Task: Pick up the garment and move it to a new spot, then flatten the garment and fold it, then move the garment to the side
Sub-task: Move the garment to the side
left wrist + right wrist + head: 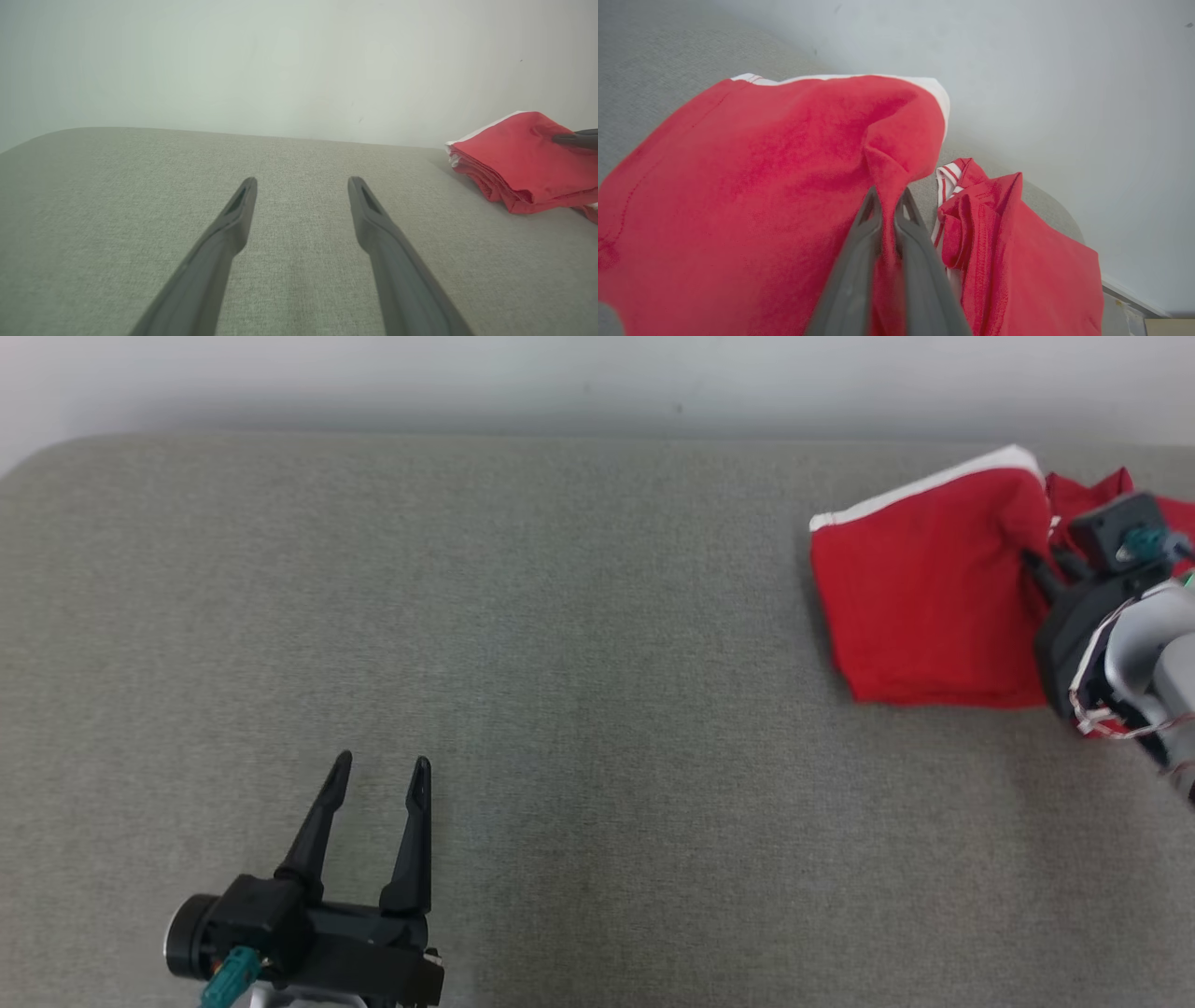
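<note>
A: Fingers?
B: Right gripper pinched tight on a fold of the garment. Left gripper spread wide, empty.
A: Counts?
B: Two grippers, two garments: red, white trim, folded, at the far right of the grey surface.

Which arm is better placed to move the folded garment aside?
Right. The right gripper is shut on a pinched ridge of the red garment. The left gripper hangs open over the bare grey surface, far across from it.
</note>
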